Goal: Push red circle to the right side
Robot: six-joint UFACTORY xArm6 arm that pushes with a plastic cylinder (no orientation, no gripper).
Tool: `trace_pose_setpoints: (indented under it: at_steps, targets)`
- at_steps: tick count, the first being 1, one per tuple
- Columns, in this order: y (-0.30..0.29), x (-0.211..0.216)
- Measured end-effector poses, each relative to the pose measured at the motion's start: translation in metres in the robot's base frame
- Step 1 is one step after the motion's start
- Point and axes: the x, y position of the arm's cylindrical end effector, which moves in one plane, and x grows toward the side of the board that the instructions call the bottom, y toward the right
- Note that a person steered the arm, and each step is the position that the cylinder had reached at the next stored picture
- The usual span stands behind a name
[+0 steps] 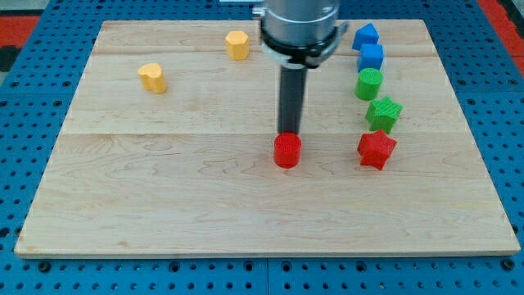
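Rod tip [290, 133] carries no jaws and rests touching the far edge of the red circle [287, 152], mid-board. Pushing right needs the tip on its left flank; the red star [377, 150] lies right.

On the wooden surface [164, 197], my tip [290, 133] touches the top side of the red circle [287, 151], just right of centre. Near the right edge a column runs from the top: two blue blocks [365, 36] [371, 56], a green circle [369, 83], a green star [383, 114], a red star [376, 149]. Two yellow blocks [152, 78] [237, 44] sit toward the top-left corner
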Motion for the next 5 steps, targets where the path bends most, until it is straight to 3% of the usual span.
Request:
trace_pose_setpoints:
  at_steps: [1,2,4,5]
  targets:
    - [-0.008,0.009]
    - [0.026,0.024]
    - [0.000,0.036]
    - [0.018,0.047]
